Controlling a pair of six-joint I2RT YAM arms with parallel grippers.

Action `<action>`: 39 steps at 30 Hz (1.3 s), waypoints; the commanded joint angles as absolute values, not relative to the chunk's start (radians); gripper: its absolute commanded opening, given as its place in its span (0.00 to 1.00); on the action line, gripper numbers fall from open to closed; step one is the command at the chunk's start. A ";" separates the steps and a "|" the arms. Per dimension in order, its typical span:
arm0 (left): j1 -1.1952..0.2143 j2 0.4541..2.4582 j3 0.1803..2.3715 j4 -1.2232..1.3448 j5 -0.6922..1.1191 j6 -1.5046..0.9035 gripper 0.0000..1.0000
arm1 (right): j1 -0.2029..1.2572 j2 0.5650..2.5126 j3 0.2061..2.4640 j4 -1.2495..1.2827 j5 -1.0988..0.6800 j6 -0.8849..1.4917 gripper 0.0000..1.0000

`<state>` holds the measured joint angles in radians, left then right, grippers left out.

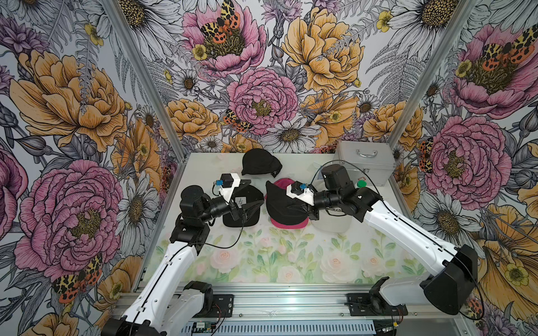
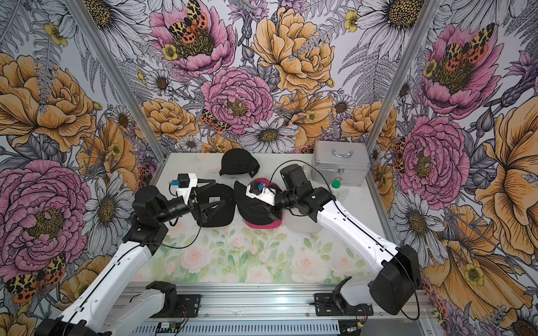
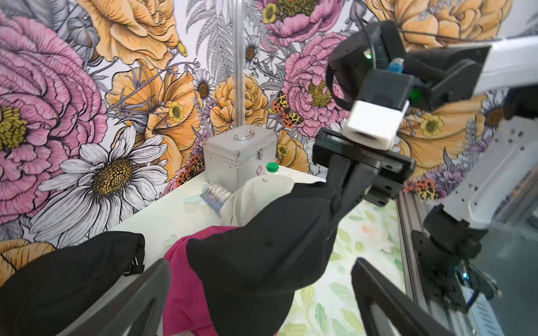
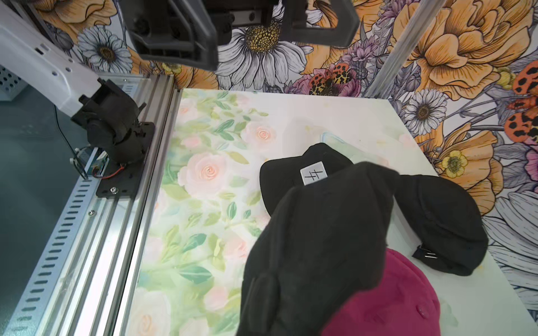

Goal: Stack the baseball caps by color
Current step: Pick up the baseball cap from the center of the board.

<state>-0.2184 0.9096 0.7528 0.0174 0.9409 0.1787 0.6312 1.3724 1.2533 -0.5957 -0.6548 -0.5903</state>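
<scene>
1. A soft black fabric cap (image 1: 278, 200) with a curved brim is held up above a hot pink fabric cap (image 1: 288, 223); the right gripper (image 3: 337, 200) is clamped on it.
2. The left gripper (image 1: 256, 192) gapes wide above a patch-fronted black cap (image 1: 243, 222).

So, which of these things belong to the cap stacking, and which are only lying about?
For the job: back black cap; patched black cap; held black cap, in the right gripper; pink cap; cream cap.
Lying about: silver case; green-lidded bottle.
</scene>
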 commanded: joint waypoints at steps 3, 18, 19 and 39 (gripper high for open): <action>-0.325 0.969 0.820 -0.347 1.025 0.535 0.99 | 0.664 1.372 1.268 -0.681 -0.679 -0.831 0.00; -0.391 1.087 0.854 -0.412 1.057 0.593 0.99 | 0.783 1.387 1.322 -0.858 -0.550 -1.048 0.01; -0.405 1.107 0.857 -0.415 1.056 0.584 0.99 | 0.787 1.385 1.323 -0.858 -0.542 -1.051 0.01; -0.404 1.172 0.867 -0.563 1.166 0.712 0.27 | 0.798 1.395 1.335 -0.879 -0.513 -1.076 0.04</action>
<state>-0.4141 1.1732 0.8463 -0.5194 1.1698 0.6945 0.8101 1.3972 1.3048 -0.8833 -0.4900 -1.0752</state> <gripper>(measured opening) 0.308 0.055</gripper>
